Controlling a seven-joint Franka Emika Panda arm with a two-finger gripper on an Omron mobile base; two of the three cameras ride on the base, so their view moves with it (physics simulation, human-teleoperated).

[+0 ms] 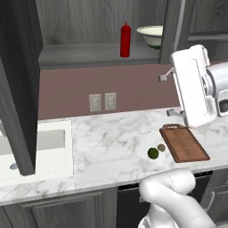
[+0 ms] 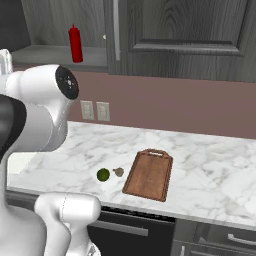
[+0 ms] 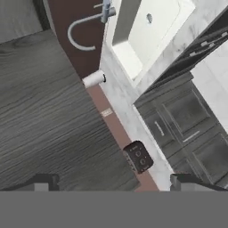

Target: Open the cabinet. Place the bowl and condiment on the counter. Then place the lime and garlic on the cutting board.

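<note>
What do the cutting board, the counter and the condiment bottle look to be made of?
Cutting board: wood, matte reddish-brown with lengthwise grain lines. Counter: marble or a lookalike, white with grey veins, smooth. Condiment: probably plastic, uniform red, slightly glossy; the render leaves it open.

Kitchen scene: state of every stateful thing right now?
Dark grey wood-grain wall cabinet: door swung open.
Red squeeze bottle: upright on cabinet shelf.
Cream-white bowl with green rim: on shelf, right of bottle.
Dark green lime: on marble counter, off board.
Brownish garlic: on counter, beside board.
Reddish-brown cutting board: flat, bare.
Gripper: open, holding nothing.
</note>
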